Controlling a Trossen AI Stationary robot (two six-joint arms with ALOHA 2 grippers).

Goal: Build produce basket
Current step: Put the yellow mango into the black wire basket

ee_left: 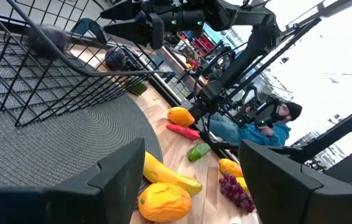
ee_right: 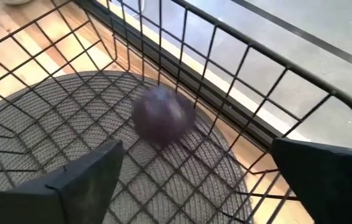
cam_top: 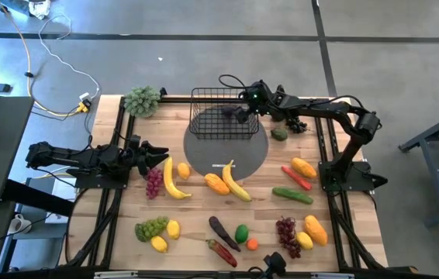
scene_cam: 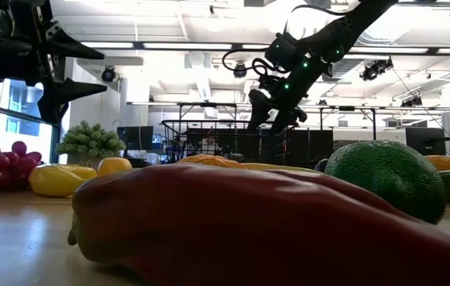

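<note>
Table (cam_top: 126, 240) w/ round mat (cam_top: 254, 155) near 12 o'clock; basket (cam_top: 204, 116) sits on the mat's far edge, prob. to keep it steady. Produce, e.g. banana (cam_top: 174, 183), spread from 3 to 9 o'clock, not loaded yet. Right gripper (cam_top: 241, 113) hangs over basket's 3 o'clock side, fingers spread, released; a dark purple item (ee_right: 162, 116) is inside the basket. Left gripper (cam_top: 156, 157) waits at 9 o'clock, also spread, holding nothing.

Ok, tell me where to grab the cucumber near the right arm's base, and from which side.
Take the cucumber at its middle, from straight above, with the fingers across its narrow width. It lies flat on the table, long and slim, angled slightly. The red pepper lies close on the far side, so closing across the midsection probably clears it best. The right hand is open over the basket.
</note>
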